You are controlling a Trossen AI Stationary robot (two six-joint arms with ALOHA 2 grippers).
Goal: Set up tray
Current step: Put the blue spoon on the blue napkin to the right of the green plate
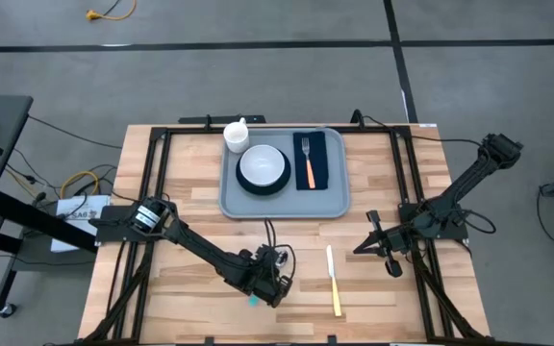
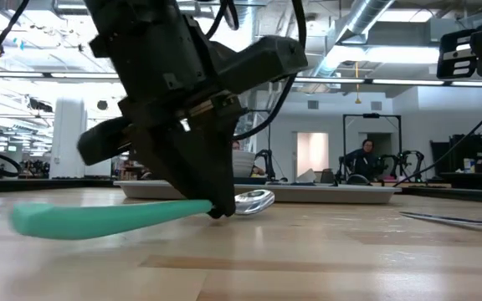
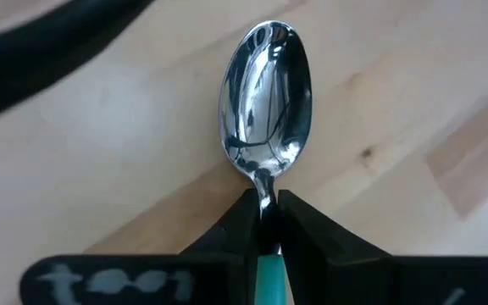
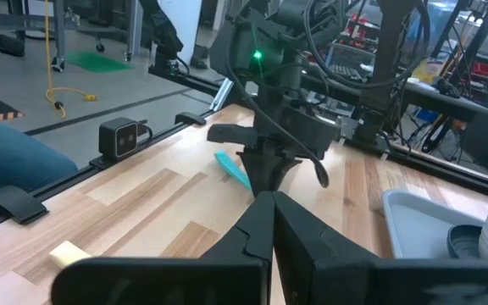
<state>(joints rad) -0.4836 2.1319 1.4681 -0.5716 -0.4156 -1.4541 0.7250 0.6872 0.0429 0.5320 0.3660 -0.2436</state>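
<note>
Tabletop (image 1: 190, 192) first: we are looking at a pale wooden surface carrying everything, with the tray (image 1: 231, 197) sitting toward its far edge, between the two arms. On the tray we are seeing a white bowl (image 1: 263, 165), a white cup (image 1: 236, 135) at its corner, and a fork (image 1: 307, 159) lying on a dark napkin (image 1: 319, 159), so the setting is looking partly laid. A knife (image 1: 333, 279) is lying on the bare wood near the front, well apart from the tray, presumably waiting its turn. The left claw (image 3: 263, 212) is working near the front edge, pinching a spoon (image 3: 265, 102) at the neck where the shiny bowl meets the teal handle; its fingers are nearly closed on that thin stem, and the handle is still lying on the wood, which we are reading as the moment before a lift toward the tray. The right claw (image 1: 374, 239) is waiting fully closed and empty beside the knife.
</note>
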